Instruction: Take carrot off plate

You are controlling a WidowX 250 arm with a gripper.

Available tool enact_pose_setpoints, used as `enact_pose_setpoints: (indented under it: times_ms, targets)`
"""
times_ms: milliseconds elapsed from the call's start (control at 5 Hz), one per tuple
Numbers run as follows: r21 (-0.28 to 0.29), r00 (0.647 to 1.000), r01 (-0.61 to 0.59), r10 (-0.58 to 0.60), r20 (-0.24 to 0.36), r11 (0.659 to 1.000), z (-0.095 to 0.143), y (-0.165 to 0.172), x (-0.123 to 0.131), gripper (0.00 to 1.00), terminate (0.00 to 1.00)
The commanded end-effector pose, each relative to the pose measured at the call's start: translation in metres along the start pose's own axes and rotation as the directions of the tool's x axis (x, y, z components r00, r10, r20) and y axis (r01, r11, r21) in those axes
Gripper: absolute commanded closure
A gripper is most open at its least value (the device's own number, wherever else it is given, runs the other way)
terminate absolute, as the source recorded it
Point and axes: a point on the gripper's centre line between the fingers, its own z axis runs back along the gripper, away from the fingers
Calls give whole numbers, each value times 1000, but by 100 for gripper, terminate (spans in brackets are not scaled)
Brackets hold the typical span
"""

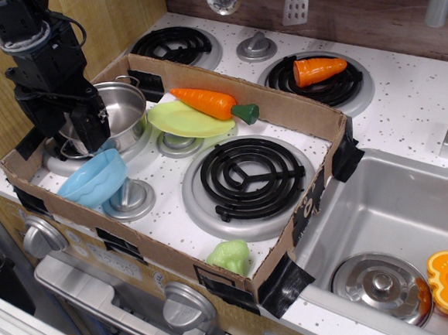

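Note:
The long orange carrot (207, 101) with a dark green stem cap lies across the lime-green plate (180, 123), its green end sticking out past the plate's right rim. The plate rests tilted on a small burner knob inside the cardboard-walled stove area. My gripper (88, 132) hangs at the far left, over the near rim of the steel pot (124, 105), well to the left of the plate. Its black fingers look apart and hold nothing.
A light blue bowl (93, 178) sits below my gripper. A stubby orange carrot piece (319, 69) lies on the back right burner. A cardboard wall (281, 109) rings the stove area. A green toy (229, 256) lies at the front corner. The sink (382, 209) is at the right.

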Motion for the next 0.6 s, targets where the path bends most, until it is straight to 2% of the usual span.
enact_pose_setpoints:
  times_ms: [0,200,400]
  targets:
    - [0,1000,0,0,0,1000,0,0,0,0,0]
    - [45,984,169,-171,56,985,13,-7,11,0,0]
    - [76,956,290,-293,32,954,26,-18,21,0,0]
